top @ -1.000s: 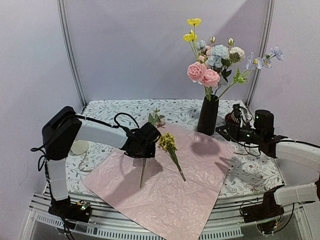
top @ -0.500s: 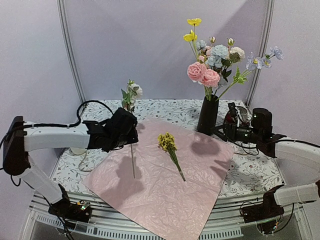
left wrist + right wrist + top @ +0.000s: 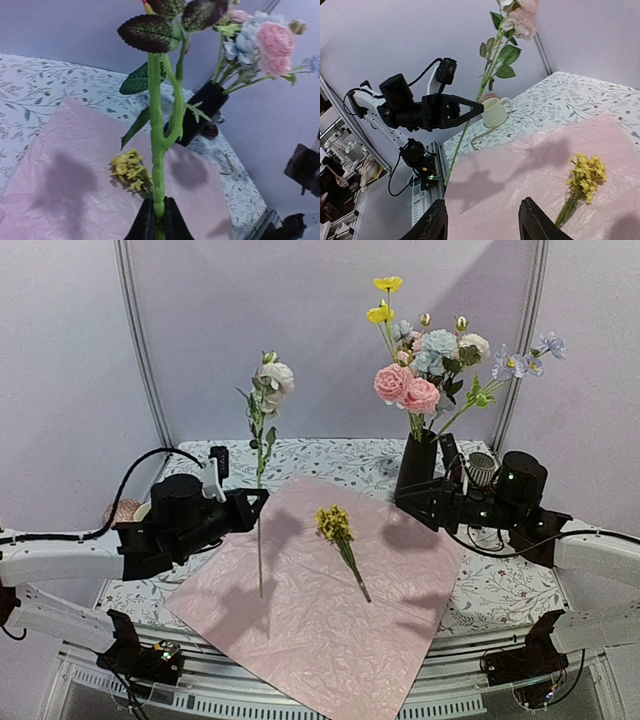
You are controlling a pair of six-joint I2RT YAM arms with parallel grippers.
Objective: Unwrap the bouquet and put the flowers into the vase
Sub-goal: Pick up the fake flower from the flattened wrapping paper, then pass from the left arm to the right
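My left gripper (image 3: 257, 499) (image 3: 157, 220) is shut on the green stem of a cream flower (image 3: 273, 376) (image 3: 520, 20) and holds it upright over the left part of the spread pink wrapping paper (image 3: 320, 620) (image 3: 55, 200) (image 3: 520, 175). A yellow sprig (image 3: 338, 528) (image 3: 130, 172) (image 3: 585, 175) lies on the paper. The black vase (image 3: 416, 472) (image 3: 200, 112) stands at the back right with several flowers (image 3: 425, 355) (image 3: 260, 42) in it. My right gripper (image 3: 418, 502) (image 3: 482, 220) is open and empty, raised beside the vase, facing the left arm.
A cream mug (image 3: 495, 111) with a loose tan string (image 3: 482, 136) beside it stands at the table's left, behind the left arm. A ribbed cup (image 3: 483, 468) sits behind the right gripper. The paper's near corner overhangs the table's front edge (image 3: 480, 640).
The left arm has lifted the cream flower off the paper and swung it from lying low to upright. The right gripper has moved left, closer to the vase.
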